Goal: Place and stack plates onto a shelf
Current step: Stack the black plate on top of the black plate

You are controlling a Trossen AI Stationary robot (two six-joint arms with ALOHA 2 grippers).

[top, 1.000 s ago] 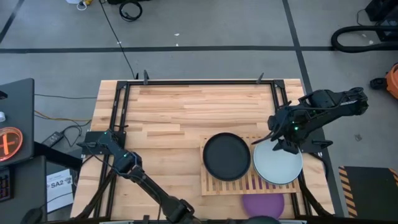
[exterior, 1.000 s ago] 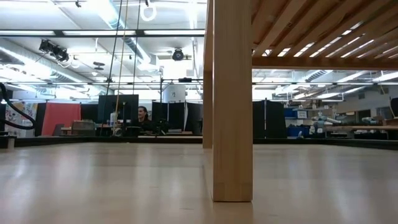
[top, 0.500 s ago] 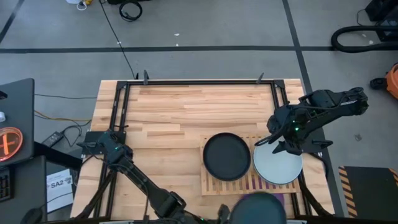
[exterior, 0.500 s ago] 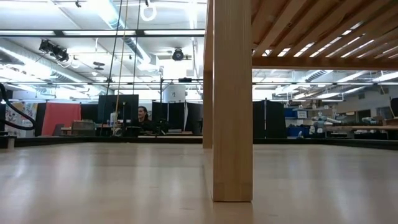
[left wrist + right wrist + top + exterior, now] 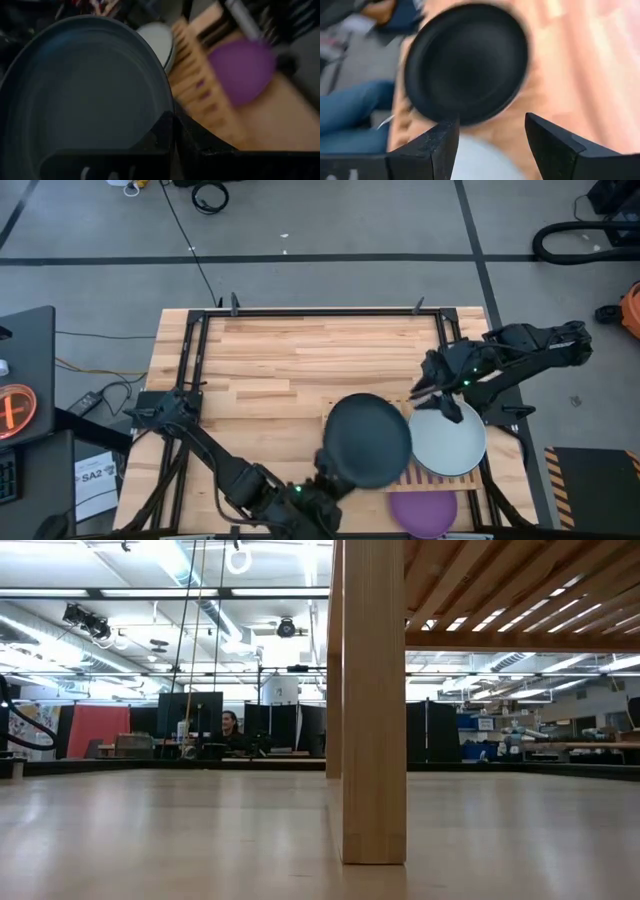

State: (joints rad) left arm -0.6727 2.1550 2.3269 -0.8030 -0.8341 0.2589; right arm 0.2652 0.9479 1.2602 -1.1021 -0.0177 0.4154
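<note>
left gripper (image 5: 318, 480) fingers clamped, right gripper (image 5: 432, 383) fingers spread

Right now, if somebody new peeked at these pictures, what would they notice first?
Probably the big dark teal plate held up over the slatted wooden shelf by the left gripper, near the table's front edge. Next to it, a pale blue-grey plate lies on the shelf's right side, with the open right gripper above its back rim. A purple plate peeks out under the shelf's front.

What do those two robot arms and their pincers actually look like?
Both arms are dark, jointed machines. The right pincer ends in two blocky, matte black fingers with angled tips. A small green light glows on each arm. The left pincer is equally dark and angular.
</note>
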